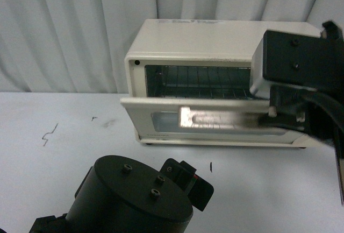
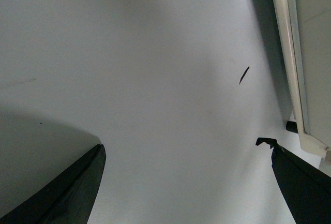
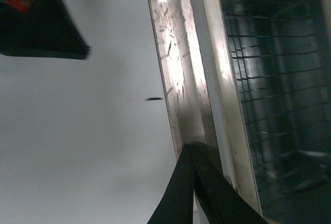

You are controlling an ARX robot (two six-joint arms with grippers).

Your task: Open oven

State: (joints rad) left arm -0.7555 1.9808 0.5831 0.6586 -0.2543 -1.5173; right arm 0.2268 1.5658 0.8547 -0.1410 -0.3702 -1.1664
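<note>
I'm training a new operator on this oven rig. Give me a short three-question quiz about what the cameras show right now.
1. True or false: the glass-windowed drop-down door of the cream-white boxy toaster oven is fully shut.
2. Which arm's black gripper is at the silver bar handle? A left, B right.
3. Fill in: inside the oven sits a wire ____.
Key: 1 false, it is partly open; 2 B; 3 rack.

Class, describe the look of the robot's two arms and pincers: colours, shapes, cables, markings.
The left arm shows a round black drum housing with three socket screws and a red mark; the left pincer has dark, tapering fingers. The right arm shows a boxy black block with two screws and a thick black cable; the right pincer has slim black fingers.
</note>
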